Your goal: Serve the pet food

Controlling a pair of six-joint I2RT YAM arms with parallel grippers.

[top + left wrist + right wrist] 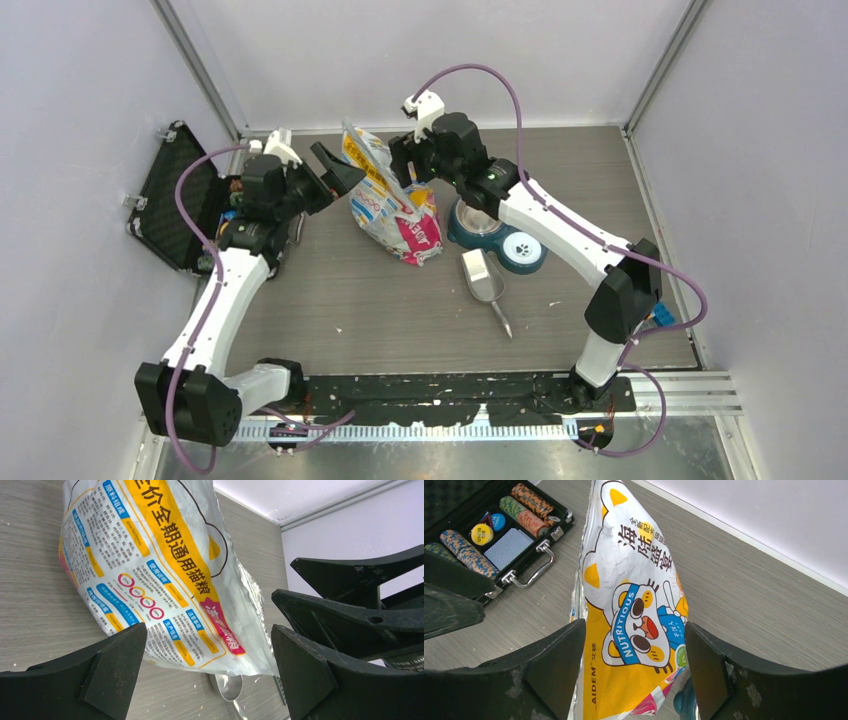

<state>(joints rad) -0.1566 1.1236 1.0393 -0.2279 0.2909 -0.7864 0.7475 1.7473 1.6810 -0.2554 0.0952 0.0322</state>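
Observation:
A printed cat food bag (385, 195) stands upright in the middle of the table. No pet food shows; any kibble is hidden inside the bag. My left gripper (338, 170) is open just left of the bag's top; in the left wrist view (210, 665) the bag (150, 565) lies ahead of the spread jaws. My right gripper (405, 162) is open at the bag's upper right; in the right wrist view (636, 665) the bag (634, 620) shows between its fingers. A metal scoop (483, 280) lies empty on the table to the bag's right.
A teal pet bowl (495, 232) with a steel insert stands right of the bag. An open black case (185, 200) of poker chips and cards sits at the left wall and also shows in the right wrist view (499, 540). Pale walls enclose the table.

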